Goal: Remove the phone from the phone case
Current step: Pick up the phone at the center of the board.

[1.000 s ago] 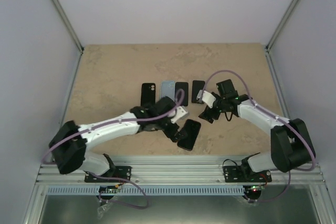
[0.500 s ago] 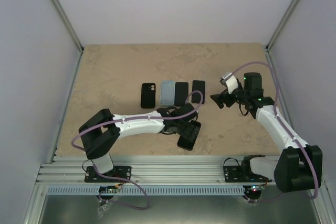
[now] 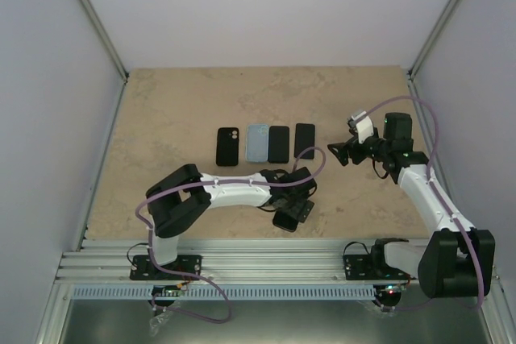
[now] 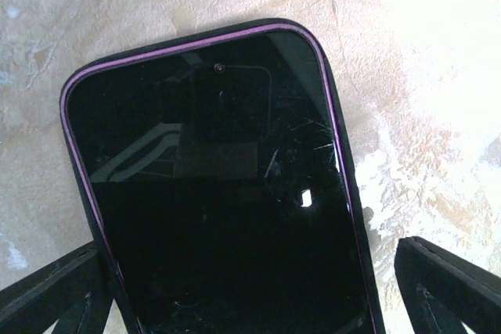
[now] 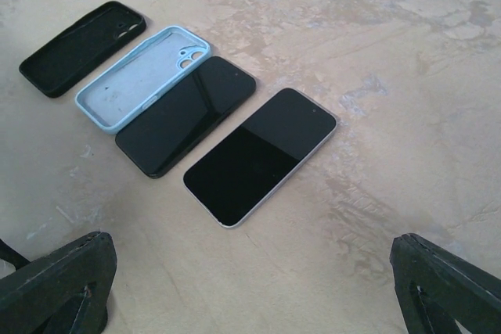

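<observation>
A black phone case [image 4: 350, 193] lies flat on the table with the phone [image 4: 219, 217] in it, its dark cracked screen up and a purple rim showing. My left gripper [image 4: 246, 254] is open just above it, one finger [image 4: 47, 295] at each long side; a strip of table shows between the right finger [image 4: 450, 287] and the case. In the top view, the left gripper [image 3: 295, 197] covers most of that phone [image 3: 285, 220]. My right gripper [image 3: 339, 153] hangs open and empty to the right of the row of phones, its fingertips [image 5: 55, 279] apart over bare table.
A row lies further back: an empty black case [image 5: 82, 47], an empty light-blue case [image 5: 142, 76], a bare black phone [image 5: 186, 115] and a silver-edged phone [image 5: 261, 154]. The same row runs from the black case [image 3: 227, 146] to the silver-edged phone [image 3: 304, 140]. Aluminium rails border the table.
The left arm has folded and swung its gripper right and nearer, over the cased phone. The right gripper has drawn back up and to the right, away from that phone, and opened fully.
</observation>
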You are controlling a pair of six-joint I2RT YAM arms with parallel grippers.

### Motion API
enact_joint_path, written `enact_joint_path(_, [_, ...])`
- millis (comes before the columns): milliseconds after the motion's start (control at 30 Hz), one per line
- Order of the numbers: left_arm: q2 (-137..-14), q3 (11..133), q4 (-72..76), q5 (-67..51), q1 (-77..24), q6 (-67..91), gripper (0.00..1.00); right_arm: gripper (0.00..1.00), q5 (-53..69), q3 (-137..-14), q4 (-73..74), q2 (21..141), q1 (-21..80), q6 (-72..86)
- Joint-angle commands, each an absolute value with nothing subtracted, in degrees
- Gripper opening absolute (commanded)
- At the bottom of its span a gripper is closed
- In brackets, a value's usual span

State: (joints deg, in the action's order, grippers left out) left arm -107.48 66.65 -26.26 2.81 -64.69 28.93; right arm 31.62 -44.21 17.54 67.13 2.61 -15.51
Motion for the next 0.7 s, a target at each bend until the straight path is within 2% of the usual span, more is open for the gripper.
enact_joint_path(0, [-109.46, 68.63, -27.81, 4.89, -68.03, 30.28, 0.99, 0.98, 34.11, -43.37, 16.07, 66.35, 2.02, -14.99])
enact_joint_path(200, [-114.46, 71.8, -30.64, 9.3, -69.95, 31.31, 0.94, 0.98, 34.89, -43.34, 16.26, 66.27, 2.0, -15.03])
enact_joint_path(433, [-115.92, 72.5, -31.04, 11.52, -69.9, 30.15, 0.76, 0.98, 35.84, -42.76, 16.36, 65.64, 1.98, -15.03])
enact_joint_path(667, [-114.19, 75.54, -32.35, 18.21, -69.79, 27.94, 0.68, 0.98, 35.69, -43.02, 15.56, 65.64, 1.95, -13.17])
